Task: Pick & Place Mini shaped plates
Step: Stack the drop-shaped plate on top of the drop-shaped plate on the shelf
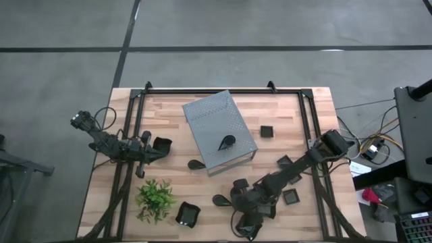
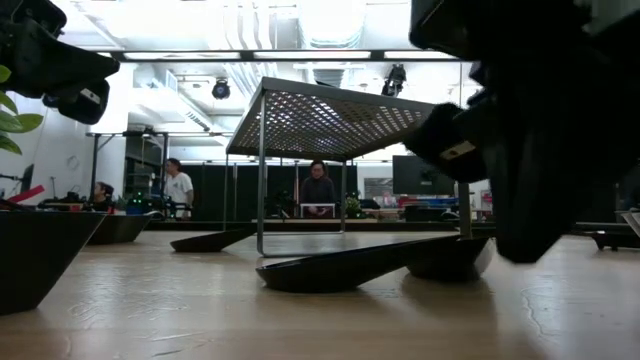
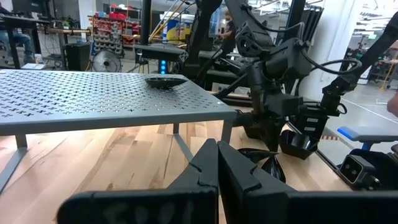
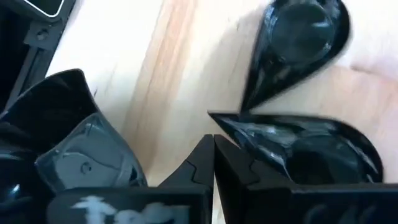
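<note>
The right gripper (image 4: 213,163) is showing its fingers pressed together with nothing between them, hanging low over the table's front edge beside a glossy black teardrop plate (image 4: 298,40) and a second leaf plate (image 4: 311,152) lying just next to the fingertips. A square plate (image 4: 68,134) with raised rims is sitting on the fingers' other side.

The left gripper (image 3: 217,163) is also showing its fingers shut on nothing, waiting at the table's left side (image 1: 150,150) beside a square dish (image 1: 162,144).

The grey perforated metal box (image 1: 219,131) is standing mid-table on thin legs, carrying one teardrop dish (image 1: 227,142) on its top. Other black plates are lying scattered over the pale wooden table (image 1: 290,111): a small square (image 1: 266,131) right of the box, a leaf (image 1: 196,164) at the box's front corner, and a deep square (image 1: 187,214) near the plant (image 1: 156,198).
</note>
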You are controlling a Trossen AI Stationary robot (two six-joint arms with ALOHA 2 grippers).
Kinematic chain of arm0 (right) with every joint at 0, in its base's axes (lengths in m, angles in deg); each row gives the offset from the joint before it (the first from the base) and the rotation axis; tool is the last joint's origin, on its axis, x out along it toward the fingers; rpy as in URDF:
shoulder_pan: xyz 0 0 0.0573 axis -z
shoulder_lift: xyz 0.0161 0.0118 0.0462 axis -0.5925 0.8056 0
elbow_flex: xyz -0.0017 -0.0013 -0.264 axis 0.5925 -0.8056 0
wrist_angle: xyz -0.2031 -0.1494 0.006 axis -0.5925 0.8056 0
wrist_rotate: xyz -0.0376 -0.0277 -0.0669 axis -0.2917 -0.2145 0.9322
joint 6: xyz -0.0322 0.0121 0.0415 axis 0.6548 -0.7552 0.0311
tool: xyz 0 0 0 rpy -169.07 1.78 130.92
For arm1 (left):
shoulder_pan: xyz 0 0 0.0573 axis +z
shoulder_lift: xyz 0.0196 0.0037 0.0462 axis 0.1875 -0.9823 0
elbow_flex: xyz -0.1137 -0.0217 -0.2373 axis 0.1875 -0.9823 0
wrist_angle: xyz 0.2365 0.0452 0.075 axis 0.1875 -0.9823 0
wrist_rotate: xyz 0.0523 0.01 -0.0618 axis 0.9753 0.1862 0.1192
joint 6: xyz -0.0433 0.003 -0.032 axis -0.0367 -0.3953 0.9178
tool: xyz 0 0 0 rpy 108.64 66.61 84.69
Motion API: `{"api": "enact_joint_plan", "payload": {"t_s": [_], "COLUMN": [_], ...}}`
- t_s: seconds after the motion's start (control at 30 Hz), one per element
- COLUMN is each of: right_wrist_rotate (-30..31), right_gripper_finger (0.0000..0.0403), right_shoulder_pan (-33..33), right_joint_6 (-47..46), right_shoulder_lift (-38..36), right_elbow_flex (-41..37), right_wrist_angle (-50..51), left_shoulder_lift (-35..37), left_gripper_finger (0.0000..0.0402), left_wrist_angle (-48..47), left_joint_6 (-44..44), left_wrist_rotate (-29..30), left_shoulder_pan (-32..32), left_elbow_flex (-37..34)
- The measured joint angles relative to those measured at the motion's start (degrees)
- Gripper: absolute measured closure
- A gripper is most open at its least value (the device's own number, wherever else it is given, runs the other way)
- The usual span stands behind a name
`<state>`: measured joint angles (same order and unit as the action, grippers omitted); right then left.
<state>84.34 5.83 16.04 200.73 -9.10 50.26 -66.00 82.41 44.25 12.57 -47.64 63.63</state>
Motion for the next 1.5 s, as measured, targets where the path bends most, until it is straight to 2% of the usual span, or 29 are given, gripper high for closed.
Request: {"api": "enact_joint_plan", "payload": {"t_s": [0.57,0.73,1.2,1.5], "right_wrist_rotate": [0.9,3.3,8.4,8.4], "right_gripper_finger": [0.0394,0.0392,0.0306,0.0304], "right_shoulder_pan": [-0.4,-0.7,-1.1,-0.5], "right_joint_6": [14.1,17.5,24.9,24.1], "right_shoulder_lift": [-2.8,-2.4,-2.4,-2.4], "right_elbow_flex": [0.1,0.1,0.1,-0.4], "right_wrist_angle": [3.3,4.2,5.3,5.6], "left_shoulder_lift": [-0.2,-0.2,-0.2,-0.2], "left_gripper_finger": [0.0401,0.0401,0.0401,0.0401], "left_wrist_angle": [0.0,0.0,0.0,0.0], "left_joint_6": [0.0,0.0,0.0,0.0], "left_wrist_rotate": [0.0,0.0,0.0,0.0], "left_shoulder_pan": [0.0,0.0,0.0,0.0], "left_elbow_flex": [0.0,0.0,0.0,0.0]}}
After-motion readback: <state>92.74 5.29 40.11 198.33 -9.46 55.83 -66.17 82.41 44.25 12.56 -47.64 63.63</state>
